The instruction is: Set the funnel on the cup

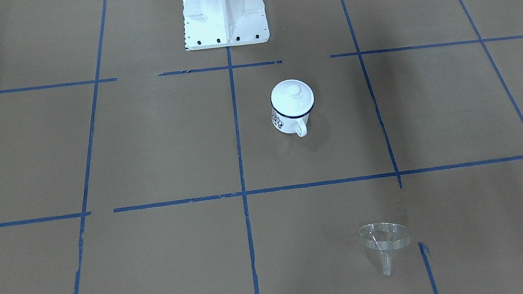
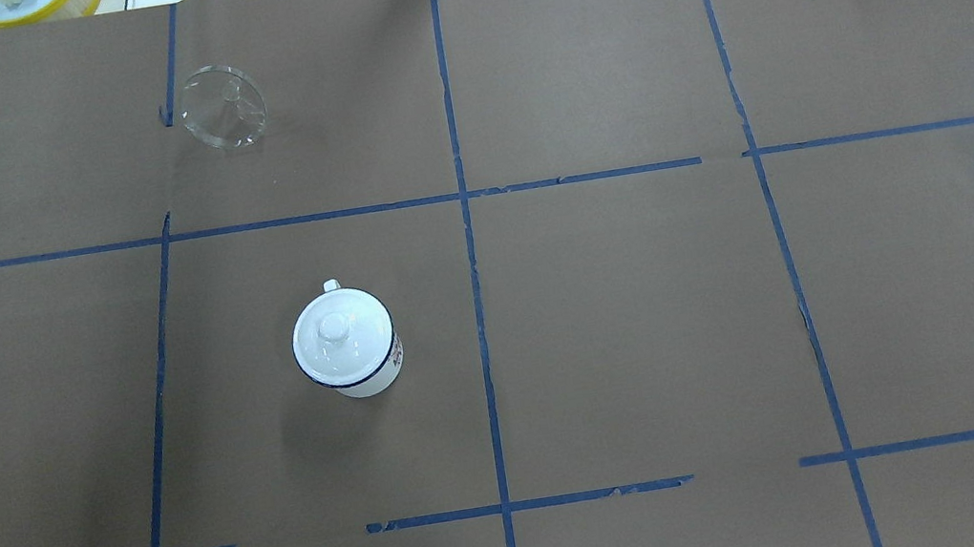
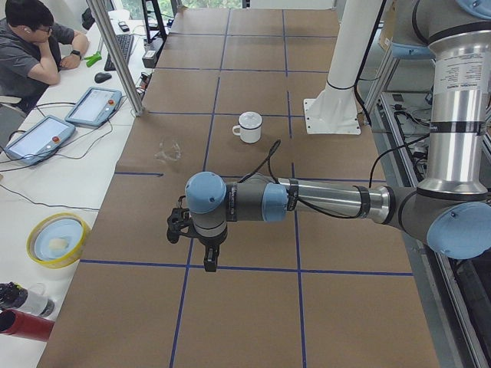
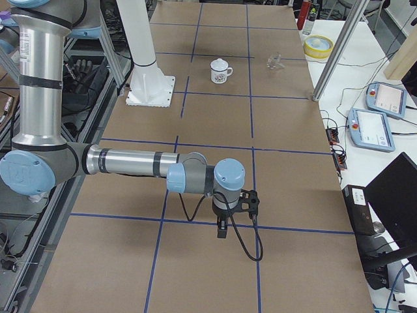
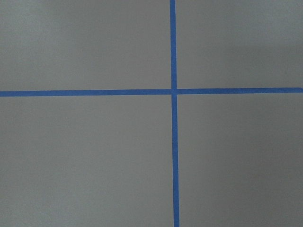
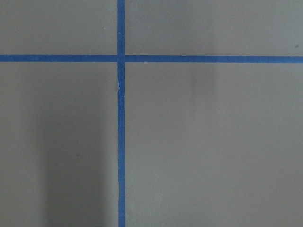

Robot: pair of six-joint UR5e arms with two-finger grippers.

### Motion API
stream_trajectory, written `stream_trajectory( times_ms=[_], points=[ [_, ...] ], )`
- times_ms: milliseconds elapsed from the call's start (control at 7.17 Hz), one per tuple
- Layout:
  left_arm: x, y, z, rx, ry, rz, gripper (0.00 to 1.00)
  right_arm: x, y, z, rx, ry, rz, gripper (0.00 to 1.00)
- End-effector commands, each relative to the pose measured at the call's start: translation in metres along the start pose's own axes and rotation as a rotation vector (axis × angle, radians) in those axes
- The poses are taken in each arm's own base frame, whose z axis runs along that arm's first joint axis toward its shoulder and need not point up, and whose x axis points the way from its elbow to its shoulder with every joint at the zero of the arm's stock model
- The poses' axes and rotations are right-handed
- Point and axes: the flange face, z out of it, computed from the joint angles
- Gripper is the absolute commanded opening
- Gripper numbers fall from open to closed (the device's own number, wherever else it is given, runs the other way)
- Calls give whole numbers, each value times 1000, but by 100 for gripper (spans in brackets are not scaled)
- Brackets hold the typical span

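Funnel (image 1: 384, 238) on table (image 1: 147, 153) well away from left claw (image 3: 209, 257), lidded cup (image 1: 292, 108) apart from it, right claw (image 4: 222, 229) farther off, cannot tell either claw's opening.

Your robot's left arm (image 3: 330, 201) and right arm (image 4: 130, 162) match: silver tubes, grey joint housings, pale blue caps. A black cable (image 3: 263, 161) loops off each wrist. The white pedestal (image 1: 224, 6) carries four dark bolts (image 1: 218, 40) along its plate edge.

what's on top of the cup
A round white lid with a knob sits on the cup, covering its mouth. The lid hides whatever is inside.
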Motion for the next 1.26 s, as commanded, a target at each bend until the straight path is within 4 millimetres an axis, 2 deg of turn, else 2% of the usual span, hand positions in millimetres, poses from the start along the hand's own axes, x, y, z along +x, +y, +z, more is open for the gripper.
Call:
stream_trajectory(
  times_ms=[0, 279, 558, 698, 837, 977, 1116],
  points=[
    [1, -1, -1, 1, 0, 0, 100, 0, 0, 0, -1, 0, 1, 100],
    [16, -2, -15, 27, -2, 23, 100, 0, 0, 0, -1, 0, 1, 100],
    [51, -14, -37, 73, -3, 91, 100, 0, 0, 0, -1, 0, 1, 100],
    [77, -25, -58, 120, -8, 153, 100, 0, 0, 0, -1, 0, 1, 100],
    [95, -43, -75, 164, -16, 195, 100, 0, 0, 0, 1, 0, 0, 100],
    [119, -70, -102, 219, -23, 247, 100, 0, 0, 0, 1, 0, 0, 100],
    [136, -78, -116, 255, -16, 290, 100, 0, 0, 0, 1, 0, 0, 100]
  ],
)
